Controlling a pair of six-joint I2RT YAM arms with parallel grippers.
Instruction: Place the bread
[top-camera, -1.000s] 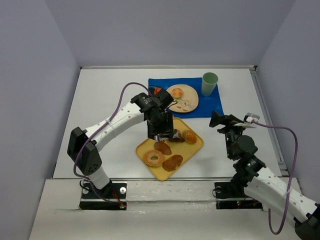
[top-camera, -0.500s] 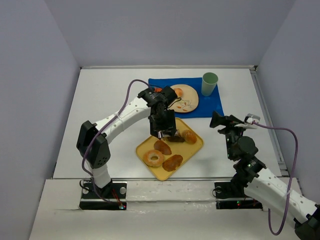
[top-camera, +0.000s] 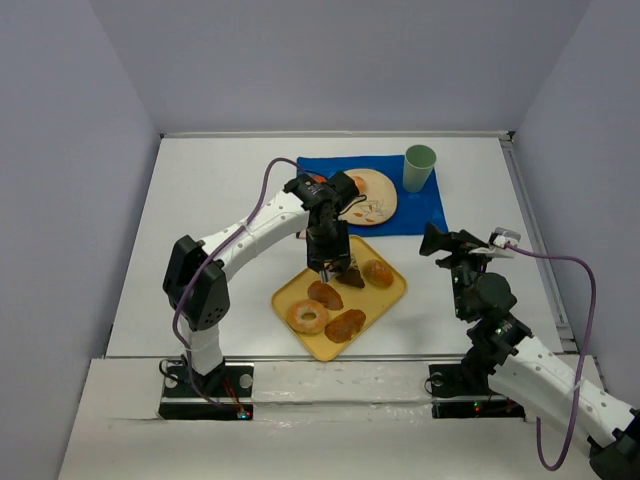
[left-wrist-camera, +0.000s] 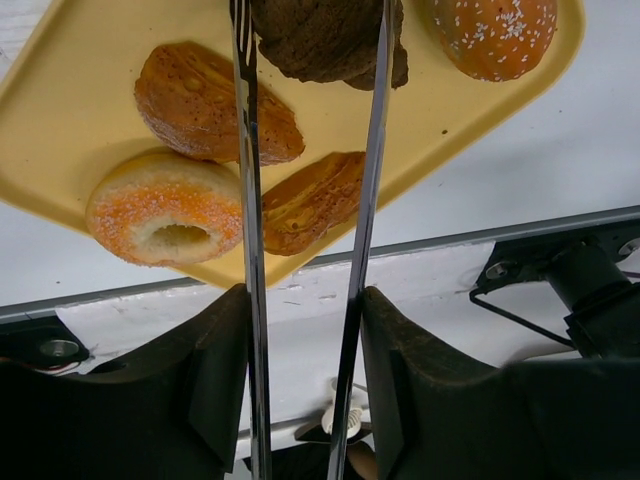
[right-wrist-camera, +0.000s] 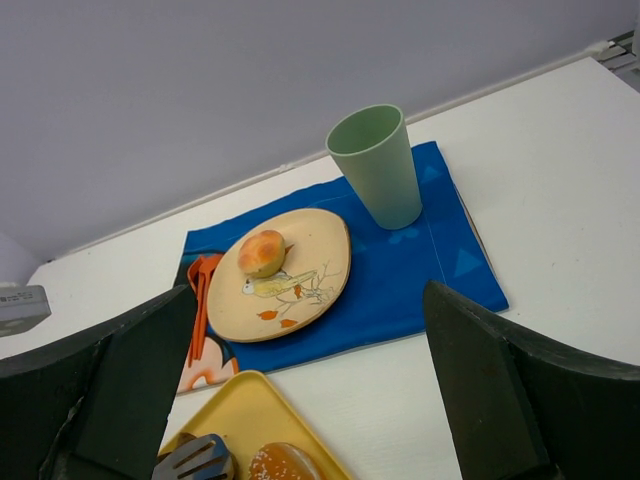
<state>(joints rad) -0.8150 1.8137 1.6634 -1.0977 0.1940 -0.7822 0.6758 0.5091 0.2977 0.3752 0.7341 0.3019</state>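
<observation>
My left gripper (top-camera: 325, 240) is shut on a pair of metal tongs (left-wrist-camera: 245, 200); in the left wrist view (left-wrist-camera: 305, 310) the two tong arms run up between its fingers. The tong tips pinch a dark brown bread (left-wrist-camera: 325, 40), which sits over the far part of the yellow tray (top-camera: 390, 298) and also shows in the top view (top-camera: 350, 277). A beige plate (top-camera: 378, 205) with one small bun (top-camera: 355, 184) lies on the blue placemat (top-camera: 410, 212) just beyond. My right gripper (top-camera: 440, 243) is open and empty, right of the tray; the right wrist view (right-wrist-camera: 310, 400) shows it facing the plate (right-wrist-camera: 310, 270).
On the tray lie a sugared doughnut (left-wrist-camera: 165, 205), a brown pastry (left-wrist-camera: 200, 100), a croissant-like piece (left-wrist-camera: 310, 200) and a sesame bun (left-wrist-camera: 492, 30). A green cup (top-camera: 419, 167) stands at the placemat's far right. An orange utensil (right-wrist-camera: 198, 290) lies left of the plate.
My left wrist has swung a little toward the far side and turned, keeping the tongs on the dark bread. The right arm has not moved.
</observation>
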